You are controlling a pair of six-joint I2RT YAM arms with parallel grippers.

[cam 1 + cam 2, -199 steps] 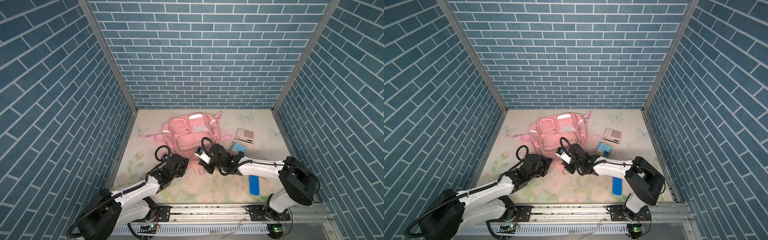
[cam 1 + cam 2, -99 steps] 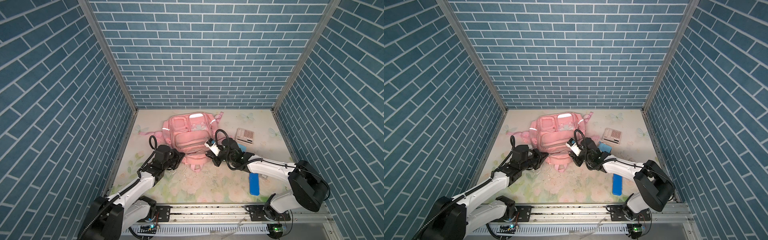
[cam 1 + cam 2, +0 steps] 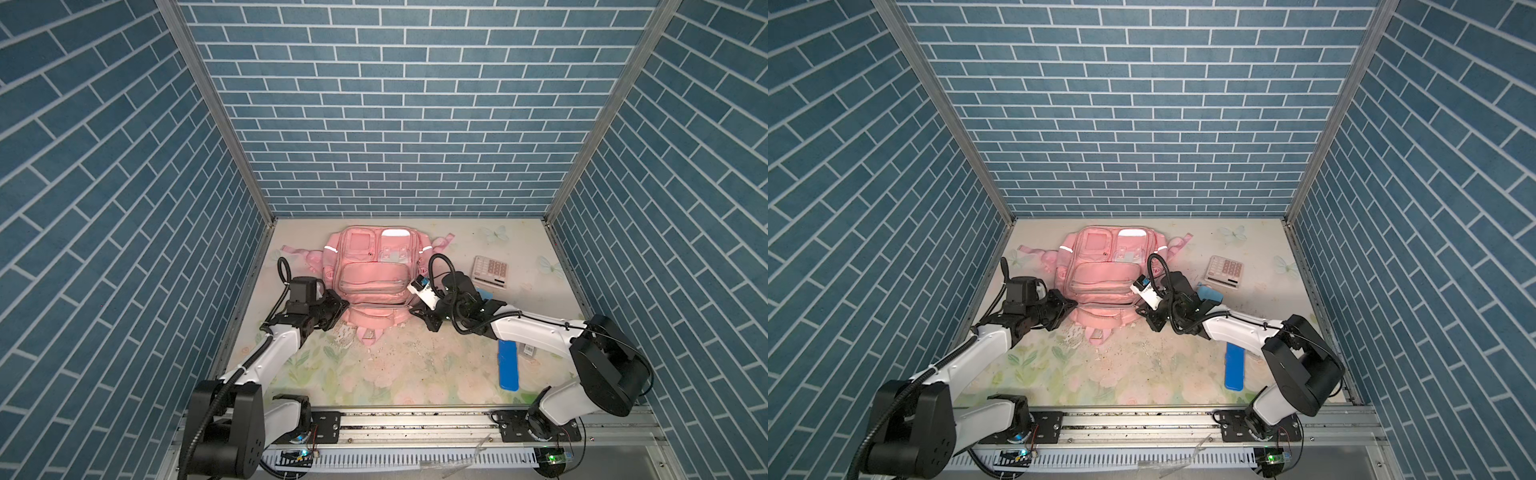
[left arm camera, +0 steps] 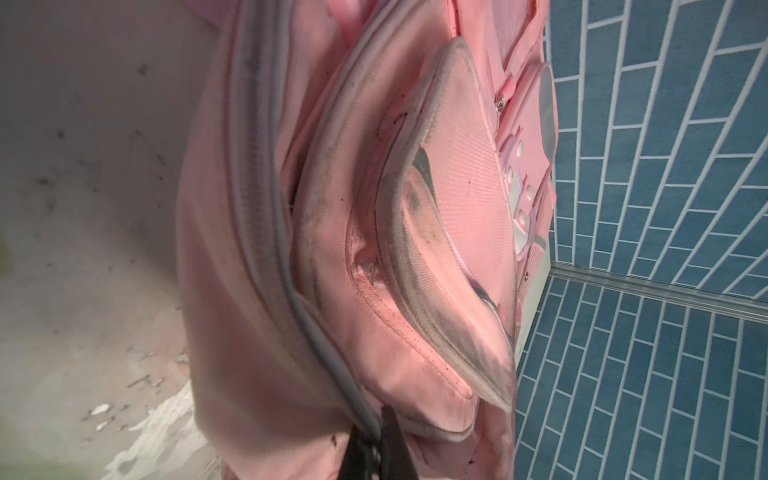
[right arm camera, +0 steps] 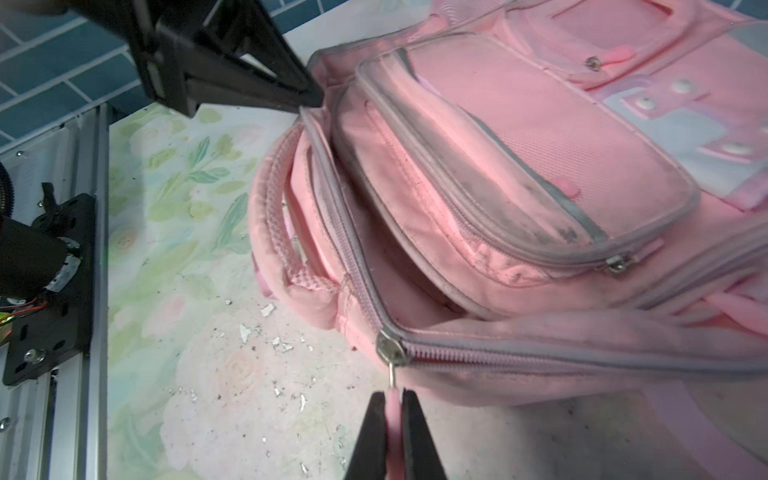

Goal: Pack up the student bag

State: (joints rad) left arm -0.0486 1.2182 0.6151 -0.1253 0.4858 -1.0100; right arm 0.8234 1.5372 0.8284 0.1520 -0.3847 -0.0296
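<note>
While both arms are reaching in from 6 o'clock in both top views, the student bag [image 3: 370,270] is lying flat at 12 o'clock of the floral table [image 3: 395,374]. The left gripper [image 3: 337,306] is pinching the bag's 8 o'clock corner; the right gripper [image 3: 417,316] is sitting at its 4 o'clock corner. A calculator [image 3: 490,272] is lying at the bag's 3 o'clock.

Left wrist: fingers [image 4: 395,440] are gripping the bag's grey zip edge, pressed together.

Right wrist: fingers [image 5: 374,432] are clamping the pink zip pull [image 5: 392,409]; the main zip is gaping partly open.
</note>
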